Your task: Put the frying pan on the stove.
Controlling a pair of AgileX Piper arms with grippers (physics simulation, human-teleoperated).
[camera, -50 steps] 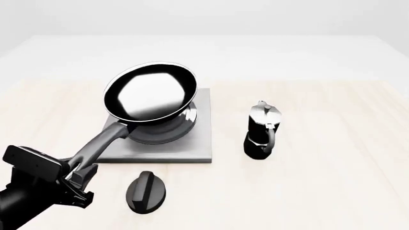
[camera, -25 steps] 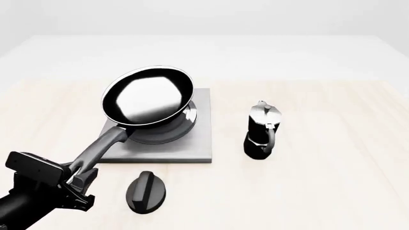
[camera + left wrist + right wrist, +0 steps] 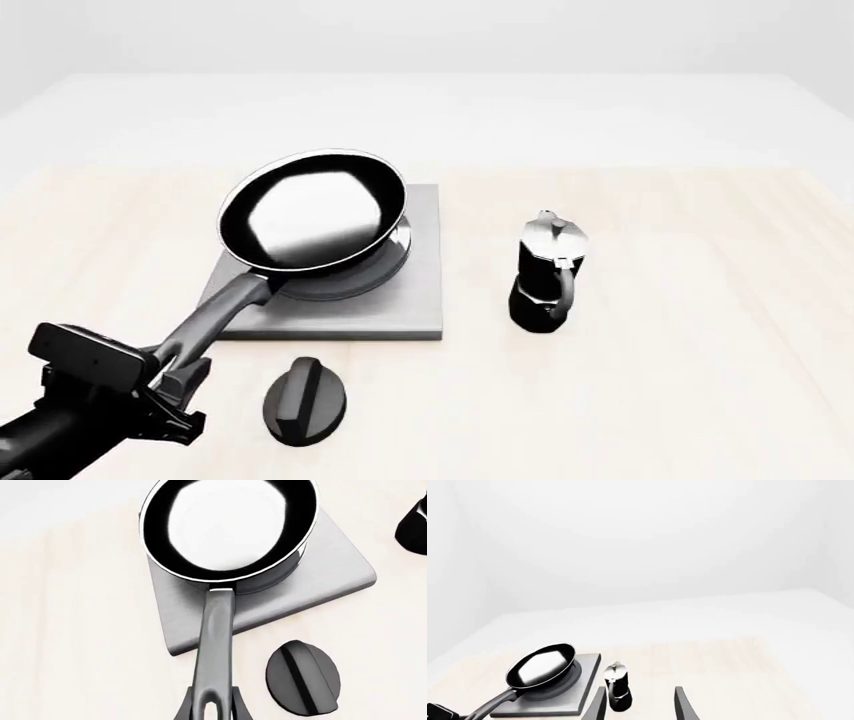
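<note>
The black frying pan (image 3: 314, 212) with its glossy pale inside sits over the ringed burner (image 3: 363, 278) of the grey square stove (image 3: 407, 305). I cannot tell whether it touches the rings. Its long grey handle (image 3: 220, 315) slants back to my left gripper (image 3: 174, 378), which is shut on the handle's end. In the left wrist view the pan (image 3: 230, 525) covers the far part of the stove (image 3: 327, 577), and the left gripper (image 3: 213, 712) clamps the handle (image 3: 215, 645). My right gripper (image 3: 639, 709) hangs open high above the table, far from the pan (image 3: 540, 666).
A black oval knob (image 3: 304, 400) lies on the table just in front of the stove, beside the left gripper. A black-and-silver moka pot (image 3: 547, 272) stands upright to the right of the stove. The pale wooden table (image 3: 667, 400) extends to the right.
The pan has sunk a little lower over the burner. My left gripper, still holding the handle, has dropped slightly and shifted right.
</note>
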